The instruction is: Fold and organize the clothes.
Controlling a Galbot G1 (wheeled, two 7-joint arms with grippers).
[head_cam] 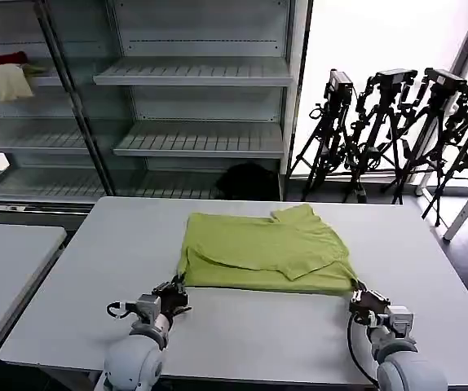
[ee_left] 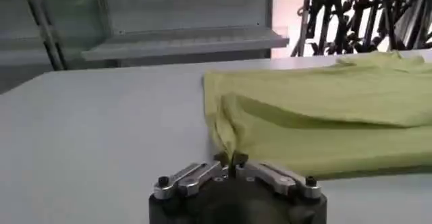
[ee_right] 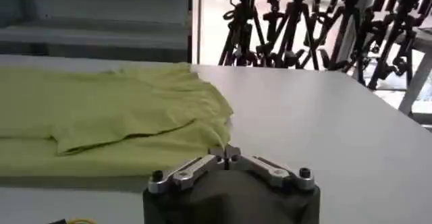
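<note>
Lime-green T-shirt (head_cam: 267,250) lies mid-bench (head_cam: 242,342), partly folded, one sleeve sticking out at the far edge. Left gripper (head_cam: 177,287) fingers pinched tight on near left corner; right gripper (head_cam: 358,290) fingers pinched on near right corner. Judged roughly halfway: further fold, tidying left.

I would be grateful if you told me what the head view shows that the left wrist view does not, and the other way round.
Head view alone: the right gripper shut on the near right corner of the green T-shirt, a red cloth and a cream cloth on a shelf, and a second table. Left wrist view alone: the left gripper's fingers close up, pinching the fabric edge. Both: the T-shirt lying folded on the table, the left gripper, the shelves, the tripods.
</note>
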